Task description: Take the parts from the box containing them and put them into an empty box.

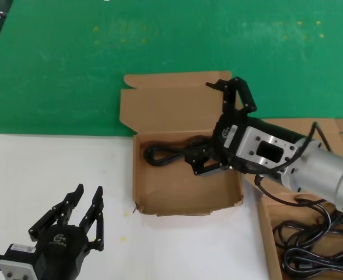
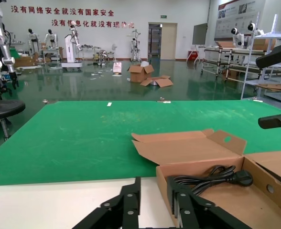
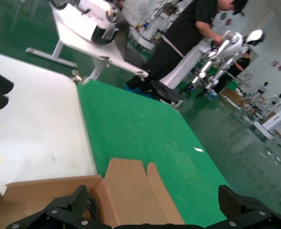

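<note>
Two boxes: left box holds one cord; right box holds several. Right gripper fingers wide, empty, above the cord. Left gripper fingers narrowly apart, over tabletop.

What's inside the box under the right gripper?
One black power cord lies coiled in the back of the receiving box. The open right gripper covers the cord's right end; the floor elsewhere shows bare cardboard.

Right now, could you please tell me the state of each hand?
Left hand: open, holding nothing, above the white table.
Right hand: open, over the box.
</note>
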